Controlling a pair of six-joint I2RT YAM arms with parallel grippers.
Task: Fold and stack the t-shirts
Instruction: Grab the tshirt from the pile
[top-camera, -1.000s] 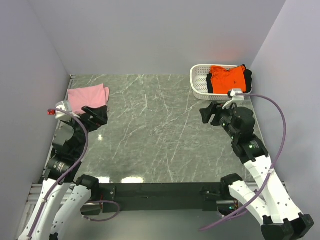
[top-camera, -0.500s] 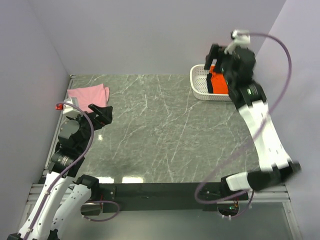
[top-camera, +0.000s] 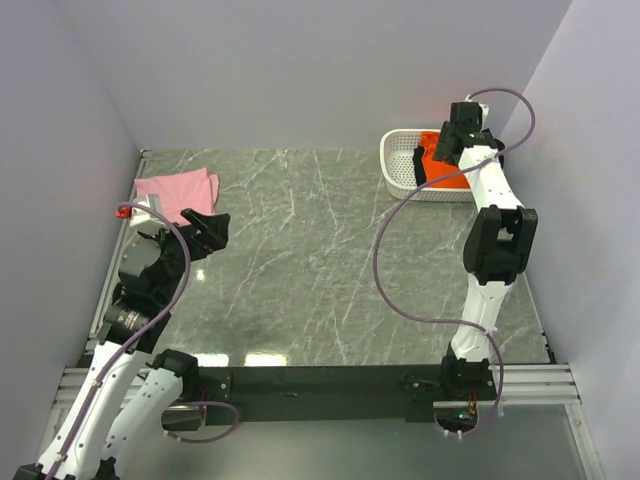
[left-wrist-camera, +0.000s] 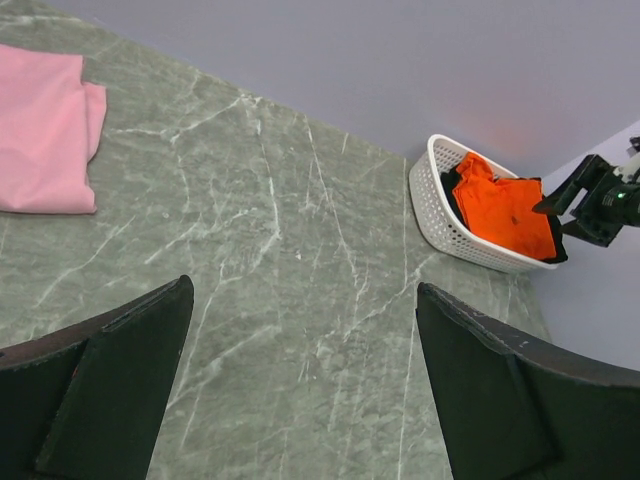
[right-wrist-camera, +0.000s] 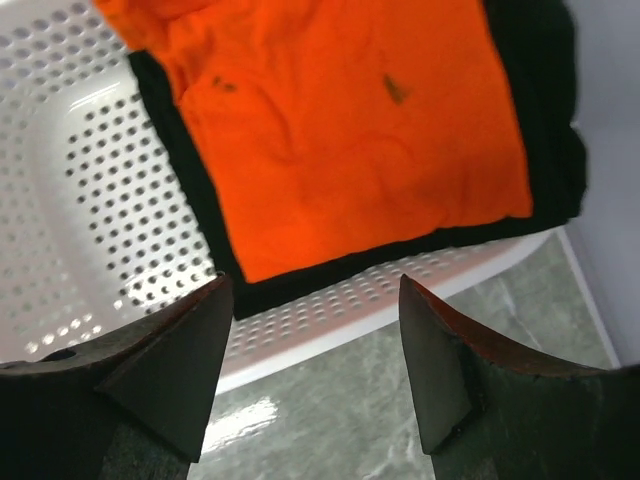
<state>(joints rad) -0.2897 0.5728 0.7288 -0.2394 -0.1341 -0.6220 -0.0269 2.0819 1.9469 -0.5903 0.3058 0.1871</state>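
1. Since a second earlier, the right gripper (right-wrist-camera: 315, 285) has been carried from mid-table to above the basket (top-camera: 400, 168), upper right; the left gripper (top-camera: 205, 228) is little shifted.
2. Both claws are held wide apart, nothing gripped.
3. Done, as judged: pink t-shirt (top-camera: 175, 192), laid folded at upper left.
4. Left: orange t-shirt (right-wrist-camera: 340, 130), creased, lying on the black t-shirt (right-wrist-camera: 545, 120) inside the basket; both to be folded and stacked.

orange t-shirt (right-wrist-camera: 340, 130), black t-shirt (right-wrist-camera: 548, 110), pink t-shirt (top-camera: 175, 190), white basket (right-wrist-camera: 90, 200)
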